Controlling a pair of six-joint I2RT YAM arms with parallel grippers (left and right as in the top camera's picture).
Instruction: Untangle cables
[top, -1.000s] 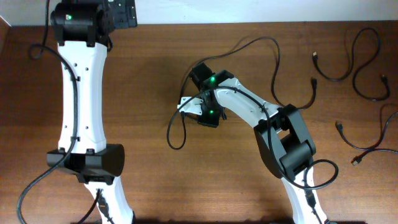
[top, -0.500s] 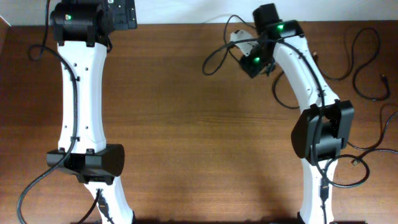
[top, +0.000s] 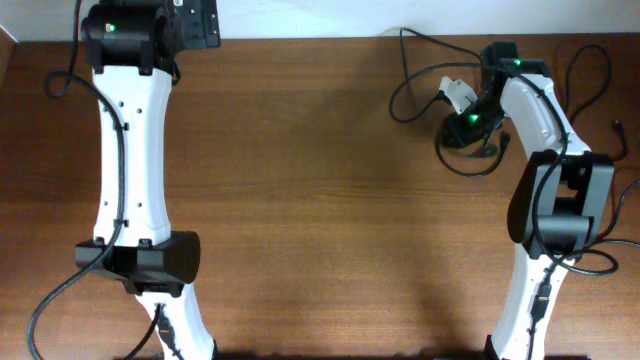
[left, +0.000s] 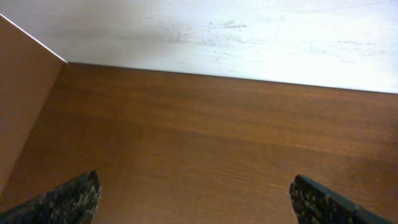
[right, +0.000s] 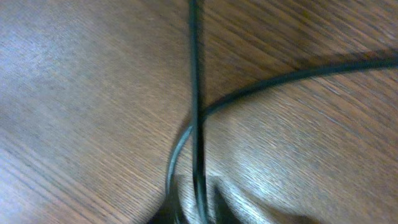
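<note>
This looks to me like a robotics lab bench. A brown wood-grain tabletop (top: 300, 200) meets a plain white wall (left: 249, 37) at its far edge. My white-and-black jointed left arm (top: 128, 140) and right arm (top: 540, 110) rise from its near edge. Thin black flexible cables (right: 195, 74) cross the wood.

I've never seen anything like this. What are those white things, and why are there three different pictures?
They are two robot arms on a wooden table, each ending in a two-finger gripper. One picture looks down from above; the other two come from cameras on the wrists. The left gripper is open and empty, near the wall. The right gripper is opening at a thin black cable, blurred in its close-up. More loose cables lie at the table's right edge.
</note>
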